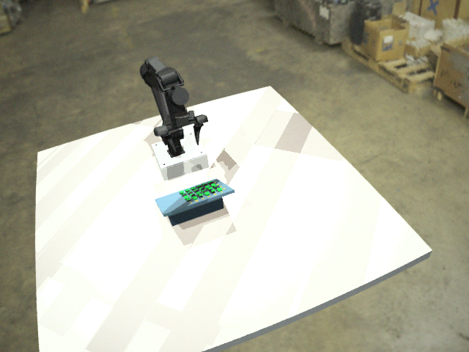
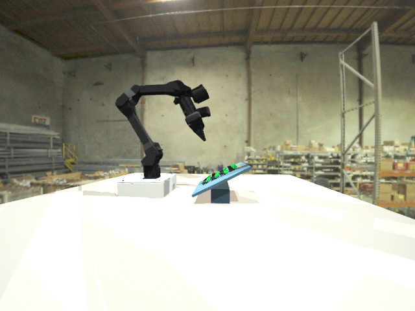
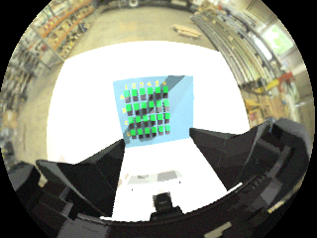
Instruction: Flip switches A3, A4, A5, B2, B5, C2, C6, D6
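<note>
The blue panel (image 1: 170, 203) (image 2: 198, 192) (image 3: 181, 115) is tilted, its far edge higher than the edge nearest the arm. Its green and black switches (image 1: 202, 191) (image 2: 216, 175) (image 3: 145, 105) stand in rows. In the wrist view, yellow numbers run along the top and yellow letters down the left, with row A at the top. Which end of each switch is raised is too small to tell. My gripper (image 1: 186, 148) (image 2: 204, 139) (image 3: 158, 137) is open and empty. It hangs above the panel and toward the arm's side, touching nothing.
A dark stand (image 1: 197, 212) (image 2: 220, 195) holds the panel up from the white table (image 1: 303, 227) (image 2: 201, 247). The arm's white base (image 1: 185, 166) (image 2: 144, 189) sits just behind the panel's low edge. Shadows cross the panel in the wrist view.
</note>
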Motion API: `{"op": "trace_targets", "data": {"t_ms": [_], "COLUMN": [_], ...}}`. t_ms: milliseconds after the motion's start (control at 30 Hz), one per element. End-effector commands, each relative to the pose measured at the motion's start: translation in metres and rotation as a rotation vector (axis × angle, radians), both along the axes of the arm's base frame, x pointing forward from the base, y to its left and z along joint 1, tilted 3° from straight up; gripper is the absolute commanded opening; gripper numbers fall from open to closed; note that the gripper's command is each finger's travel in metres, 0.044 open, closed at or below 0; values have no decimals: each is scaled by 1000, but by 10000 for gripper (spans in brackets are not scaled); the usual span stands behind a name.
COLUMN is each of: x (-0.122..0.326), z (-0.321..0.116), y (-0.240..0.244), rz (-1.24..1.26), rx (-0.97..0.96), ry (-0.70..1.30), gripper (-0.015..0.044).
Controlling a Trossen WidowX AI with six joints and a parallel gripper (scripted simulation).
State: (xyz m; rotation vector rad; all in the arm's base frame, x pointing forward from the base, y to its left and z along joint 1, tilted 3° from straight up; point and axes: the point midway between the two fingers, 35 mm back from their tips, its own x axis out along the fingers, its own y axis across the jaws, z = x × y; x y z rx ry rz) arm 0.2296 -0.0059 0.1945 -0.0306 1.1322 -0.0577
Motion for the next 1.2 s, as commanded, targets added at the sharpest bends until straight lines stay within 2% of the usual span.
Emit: {"op": "trace_targets", "data": {"t_ms": [0, 233, 467, 600, 1167], "x": [2, 74, 82, 94, 94], "z": [-1, -57, -66, -95, -95], "y": [0, 8, 8, 7, 7], "rz": [0, -15, -17, -16, -16], "rx": [1, 29, 31, 30, 30], "ry": [0, -8, -10, -35, -35], "gripper": [374, 190, 6, 0, 0]}}
